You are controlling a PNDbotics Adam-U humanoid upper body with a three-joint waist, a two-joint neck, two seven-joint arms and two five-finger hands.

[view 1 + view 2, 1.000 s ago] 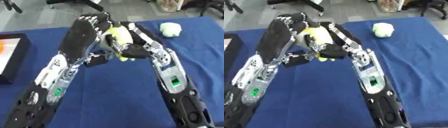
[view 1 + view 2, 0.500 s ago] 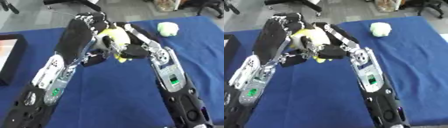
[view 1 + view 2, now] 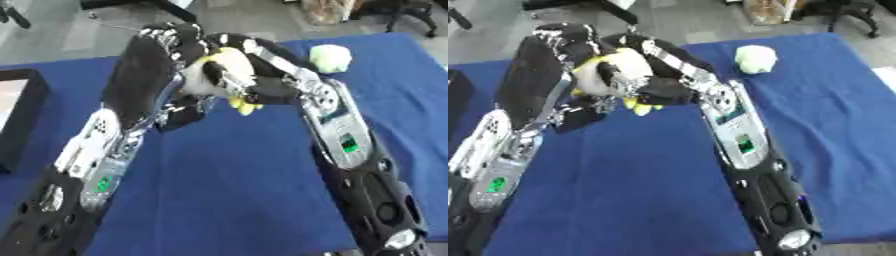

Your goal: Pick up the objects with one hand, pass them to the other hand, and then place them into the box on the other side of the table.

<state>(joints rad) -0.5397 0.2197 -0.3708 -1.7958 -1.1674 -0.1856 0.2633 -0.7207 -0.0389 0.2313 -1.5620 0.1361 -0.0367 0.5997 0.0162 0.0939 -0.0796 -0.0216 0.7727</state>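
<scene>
A yellow and white plush toy hangs above the blue table, held between my two hands. My left hand comes in from the left with its back to the camera and its fingers curled over the toy's top. From the right, my right hand has its fingers bent round the toy's lower side. A black box stands at the table's left edge. A pale green soft object lies on the cloth at the back right.
Both forearms slope up from the bottom edge and meet over the middle of the table. Beyond the table's far edge there is grey floor with chair legs.
The joined hands and the toy have drifted a little left and away from me. The whole view has also shifted slightly. The grasp on the toy looks the same.
</scene>
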